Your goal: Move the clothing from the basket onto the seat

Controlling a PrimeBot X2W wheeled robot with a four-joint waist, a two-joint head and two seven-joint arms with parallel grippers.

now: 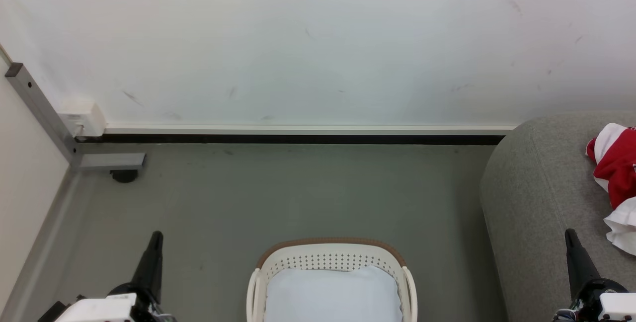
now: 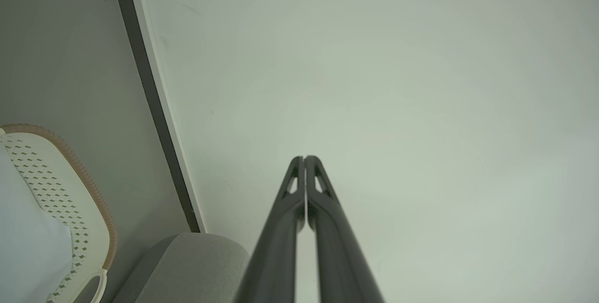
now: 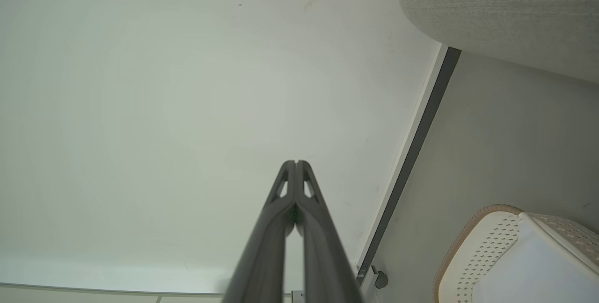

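Note:
Red clothing with white trim (image 1: 617,173) lies bunched on the grey seat (image 1: 536,202) at the right edge of the head view. The white basket (image 1: 328,257) with its brown rim stands on the floor at bottom centre; inside it I see a pale blue-white cushion (image 1: 332,294) and no red garment. My left gripper (image 1: 156,235) is at the lower left, fingers pressed together and holding nothing. My right gripper (image 1: 570,233) rises at the lower right in front of the seat, shut and holding nothing. The wrist views show the left gripper (image 2: 304,158) and right gripper (image 3: 296,162) with tips touching.
A white wall (image 1: 308,39) with a dark baseboard (image 1: 298,139) runs behind the grey floor (image 1: 298,193). A grey metal frame with a black foot (image 1: 124,175) stands at the left corner beside a pale panel. The basket (image 2: 70,209) and seat (image 2: 196,261) appear at the wrist view edges.

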